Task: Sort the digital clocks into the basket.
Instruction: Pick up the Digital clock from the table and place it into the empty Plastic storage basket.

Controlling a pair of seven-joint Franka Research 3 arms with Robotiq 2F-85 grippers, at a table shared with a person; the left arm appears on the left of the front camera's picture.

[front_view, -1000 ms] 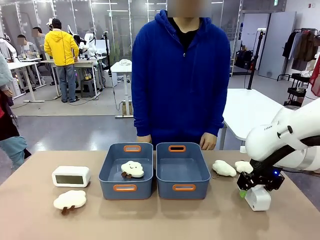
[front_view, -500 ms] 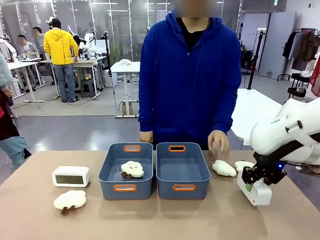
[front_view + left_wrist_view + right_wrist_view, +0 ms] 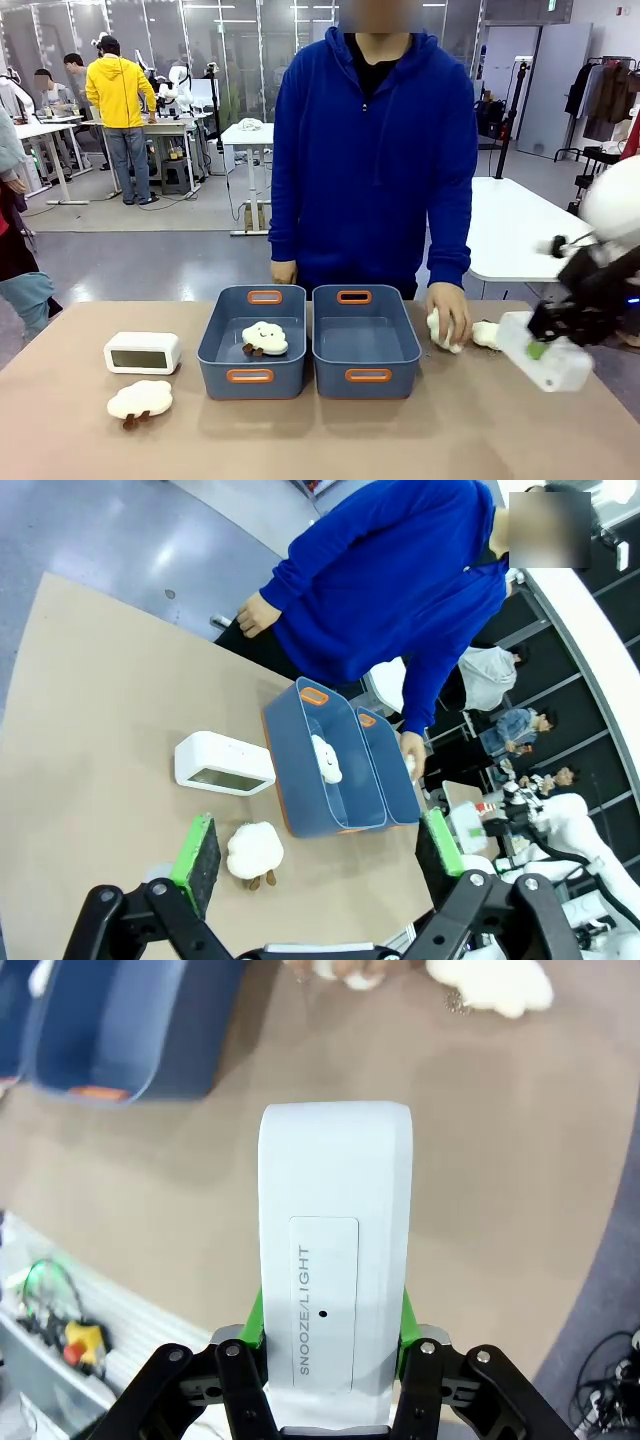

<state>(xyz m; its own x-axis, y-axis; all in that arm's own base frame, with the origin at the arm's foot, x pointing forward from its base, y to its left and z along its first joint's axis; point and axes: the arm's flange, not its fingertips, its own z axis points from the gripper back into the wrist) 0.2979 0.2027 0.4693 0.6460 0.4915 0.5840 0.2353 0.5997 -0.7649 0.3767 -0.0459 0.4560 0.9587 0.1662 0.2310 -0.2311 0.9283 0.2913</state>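
White hard plastic, smooth and round-cornered: the rectangular digital clock with a SNOOZE/LIGHT bar (image 3: 335, 1260) looks light and rigid but slick. I judge a pinch across its two broad flat faces to be safest, since a hold on the curved edges could slip. The right arm's fingers (image 3: 240, 1370) are clamped on it that way, with the green pads near one end, so the long overhang may pivot. It hangs tilted above the tan worktop (image 3: 450, 430), to the right of the empty blue-grey plastic tub with orange handle slots (image 3: 330, 380). The second white digital clock (image 3: 143, 352) rests on the worktop to the left of the twin tub holding a cream cloud plush (image 3: 218, 378). The left arm's fingers (image 3: 196, 852) are spread wide and grasp nothing.
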